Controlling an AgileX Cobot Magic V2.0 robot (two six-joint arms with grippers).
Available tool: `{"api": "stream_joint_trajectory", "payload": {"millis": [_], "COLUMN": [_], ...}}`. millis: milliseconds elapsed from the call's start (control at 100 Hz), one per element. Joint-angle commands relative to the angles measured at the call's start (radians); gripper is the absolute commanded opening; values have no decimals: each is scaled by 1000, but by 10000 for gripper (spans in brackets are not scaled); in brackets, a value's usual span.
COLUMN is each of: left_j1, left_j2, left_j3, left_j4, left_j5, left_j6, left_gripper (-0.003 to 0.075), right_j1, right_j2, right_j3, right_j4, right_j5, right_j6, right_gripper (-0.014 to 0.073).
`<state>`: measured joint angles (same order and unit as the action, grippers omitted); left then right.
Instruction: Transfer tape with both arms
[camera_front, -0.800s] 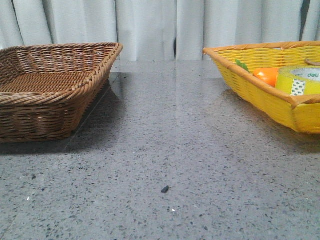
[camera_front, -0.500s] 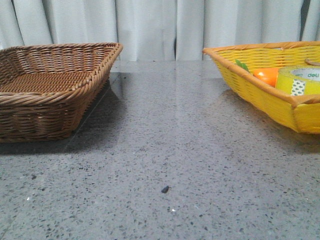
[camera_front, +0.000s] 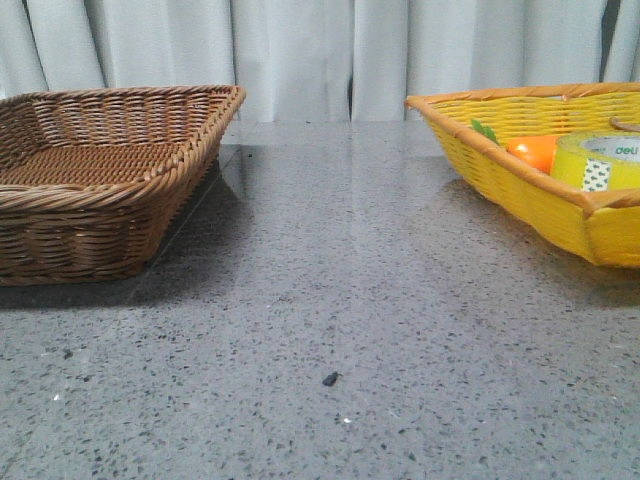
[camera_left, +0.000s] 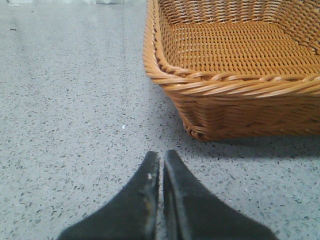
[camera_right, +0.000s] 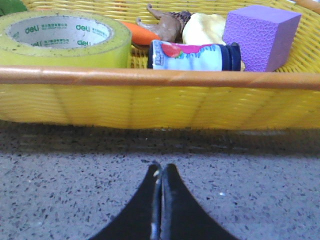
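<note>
A grey speckled table (camera_front: 330, 300) is seen, with a brown wicker basket (camera_front: 100, 180) set at its left and a yellow basket (camera_front: 520, 190) at its right, well apart. The tape (camera_right: 62, 40) is laid flat inside the yellow basket (white core with green print upward), just beside a carrot (camera_right: 142, 34), a small lying bottle (camera_right: 195, 56) and a purple block (camera_right: 260, 36). The left gripper (camera_left: 161, 162) is held low over bare table near the brown basket, fingers pressed together on nothing. The right gripper (camera_right: 160, 172) is likewise closed and empty, outside the yellow basket's rim.
</note>
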<state>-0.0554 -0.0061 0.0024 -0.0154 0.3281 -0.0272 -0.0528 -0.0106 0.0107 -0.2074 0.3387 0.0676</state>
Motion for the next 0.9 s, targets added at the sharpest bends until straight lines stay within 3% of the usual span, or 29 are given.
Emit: {"api": "stream_joint_trajectory", "payload": {"millis": [0, 500, 890], "left_j1": [2, 2, 2], "left_j2": [-26, -26, -26], "left_j3": [10, 10, 10], "left_j4": [-7, 42, 42], "left_j5": [-58, -64, -159], "left_j6": [-9, -9, -9], "left_gripper": [-21, -21, -21], "right_j1": [-8, -8, -8], "right_j2": [-20, -20, -20], "right_j3": [19, 19, 19], "right_j4": [-12, -12, -23], "right_j5": [-8, -8, -9], "right_j6": [-6, -6, -6], "right_gripper": [-67, -67, -67]}}
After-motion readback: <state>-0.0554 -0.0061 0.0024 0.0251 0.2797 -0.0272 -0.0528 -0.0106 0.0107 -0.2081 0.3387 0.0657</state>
